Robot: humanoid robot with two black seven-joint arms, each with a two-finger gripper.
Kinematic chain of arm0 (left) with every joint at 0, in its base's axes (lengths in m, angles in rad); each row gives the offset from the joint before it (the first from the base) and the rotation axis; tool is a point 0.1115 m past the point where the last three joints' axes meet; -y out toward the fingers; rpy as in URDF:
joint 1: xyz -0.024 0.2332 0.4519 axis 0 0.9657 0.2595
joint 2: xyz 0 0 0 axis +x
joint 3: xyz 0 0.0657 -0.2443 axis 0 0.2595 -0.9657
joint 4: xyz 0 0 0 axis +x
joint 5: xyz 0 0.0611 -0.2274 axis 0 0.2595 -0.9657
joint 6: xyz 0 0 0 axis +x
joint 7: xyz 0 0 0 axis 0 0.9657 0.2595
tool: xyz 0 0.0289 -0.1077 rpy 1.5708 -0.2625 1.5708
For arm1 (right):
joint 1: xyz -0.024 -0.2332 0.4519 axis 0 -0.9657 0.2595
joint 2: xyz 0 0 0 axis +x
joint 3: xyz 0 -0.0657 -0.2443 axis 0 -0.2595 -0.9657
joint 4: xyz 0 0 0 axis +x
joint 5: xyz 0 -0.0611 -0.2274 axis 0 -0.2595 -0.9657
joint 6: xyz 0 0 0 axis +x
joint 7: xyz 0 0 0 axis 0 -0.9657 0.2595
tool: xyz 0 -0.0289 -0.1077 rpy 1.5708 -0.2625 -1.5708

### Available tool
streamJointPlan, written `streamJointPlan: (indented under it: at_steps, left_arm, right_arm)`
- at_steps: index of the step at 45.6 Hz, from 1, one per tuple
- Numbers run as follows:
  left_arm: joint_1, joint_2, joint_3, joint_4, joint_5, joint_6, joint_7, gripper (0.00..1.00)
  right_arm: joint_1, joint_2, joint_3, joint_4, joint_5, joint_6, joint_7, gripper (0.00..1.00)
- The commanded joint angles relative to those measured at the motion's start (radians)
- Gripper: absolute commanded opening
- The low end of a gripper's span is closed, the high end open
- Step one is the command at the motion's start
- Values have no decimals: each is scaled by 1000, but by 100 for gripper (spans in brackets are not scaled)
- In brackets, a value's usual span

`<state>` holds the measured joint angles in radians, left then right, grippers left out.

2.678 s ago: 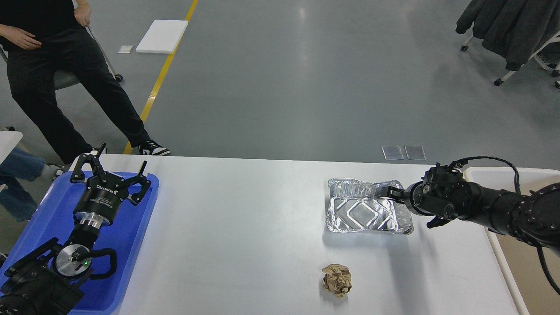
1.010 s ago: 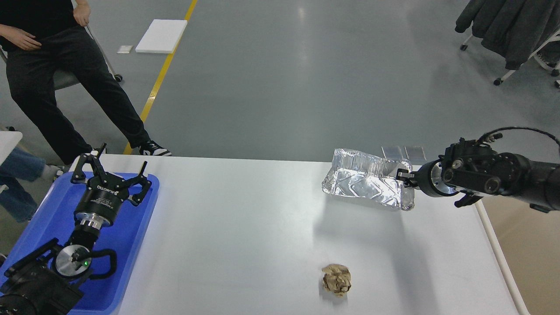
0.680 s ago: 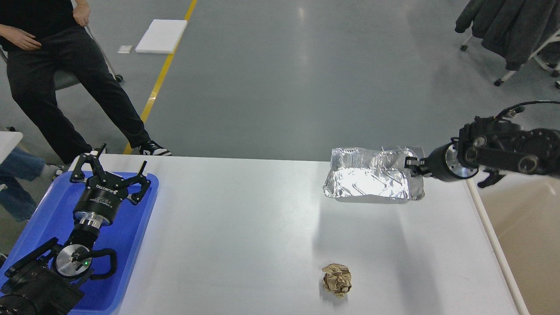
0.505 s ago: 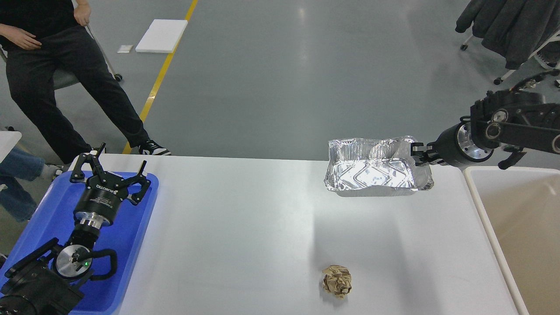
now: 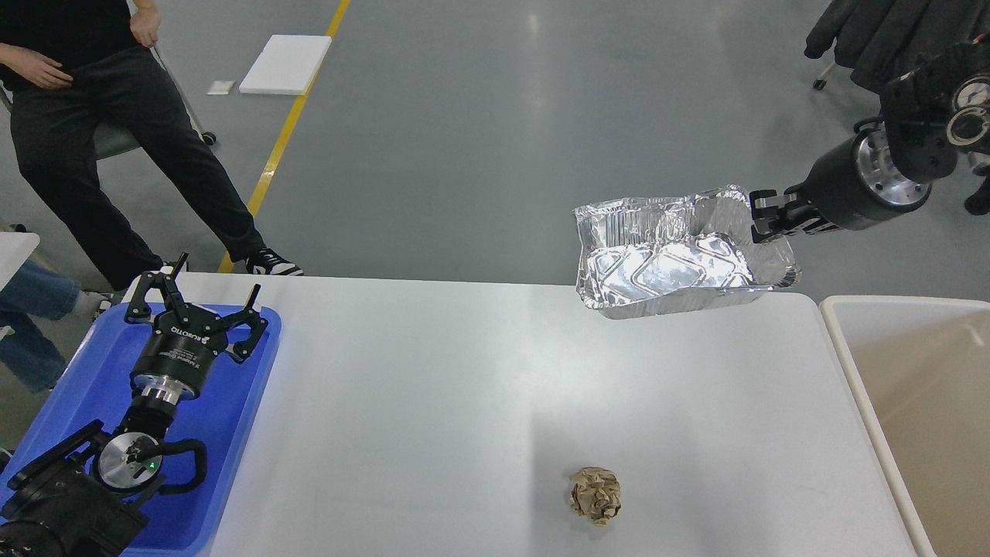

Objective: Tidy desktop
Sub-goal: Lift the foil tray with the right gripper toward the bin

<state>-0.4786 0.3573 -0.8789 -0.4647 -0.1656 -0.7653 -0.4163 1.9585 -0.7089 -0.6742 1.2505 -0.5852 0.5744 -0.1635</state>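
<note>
Foil tray [image 5: 673, 267], likely light, crushable, held aloft upper right above desktop [image 5: 433, 387], right gripper [image 5: 766, 216] pinched on rim; left gripper [image 5: 193, 309] spread, empty, lower left.

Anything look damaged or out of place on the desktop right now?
The foil tray held by the right pincer is dented, with crumpled walls, and hangs tilted above the desktop at its far edge. A crumpled brown paper ball lies loose near the front edge.
</note>
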Motion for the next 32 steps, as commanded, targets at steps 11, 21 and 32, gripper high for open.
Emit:
streamJointPlan:
  at_steps: [11, 21, 32]
  left_arm:
    - [0, 0, 0, 0, 0, 0, 1, 99]
    - [0, 0, 0, 0, 0, 0, -1, 99]
    - [0, 0, 0, 0, 0, 0, -1, 99]
  right_arm:
    - [100, -24, -8, 21, -8, 62, -2, 0]
    - [109, -40, -18, 24, -4, 81, -2, 0]
    - [108, -79, -22, 21, -16, 117, -5, 0]
